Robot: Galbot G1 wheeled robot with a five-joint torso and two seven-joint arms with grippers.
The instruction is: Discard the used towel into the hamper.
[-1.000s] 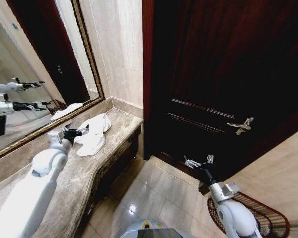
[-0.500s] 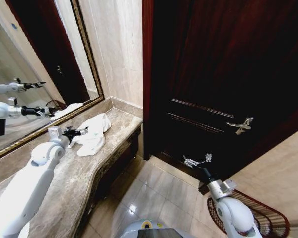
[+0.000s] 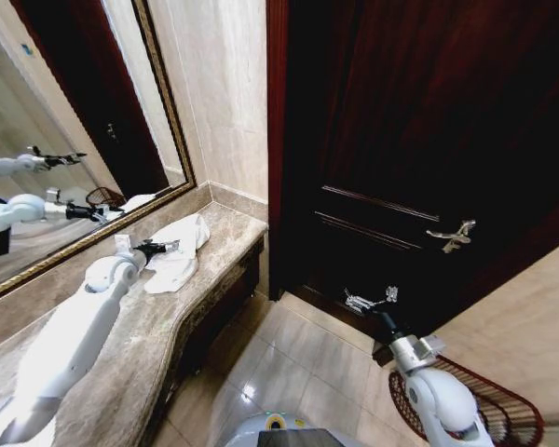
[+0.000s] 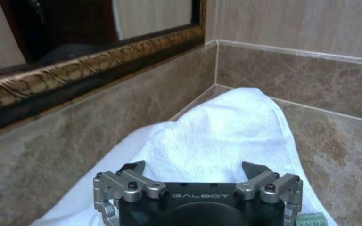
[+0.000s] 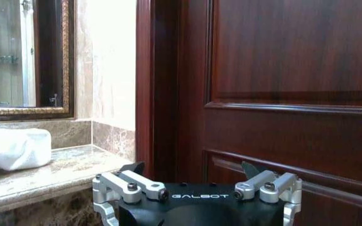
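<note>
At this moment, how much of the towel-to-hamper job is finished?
Nothing is finished: the towel lies heaped on the marble counter. In hand: the left gripper, open, is at the towel's edge without gripping it. Left: grasping, carrying and dropping it into the hamper on the floor. The right gripper waits, open, by the door.

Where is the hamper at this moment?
In the head view the hamper sits on the floor at lower right, against the tiled wall, just behind the right arm and right of the dark wooden door.

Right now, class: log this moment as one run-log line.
left end effector: open, over towel | right end effector: open, idle by door | hamper: floor, empty
</note>
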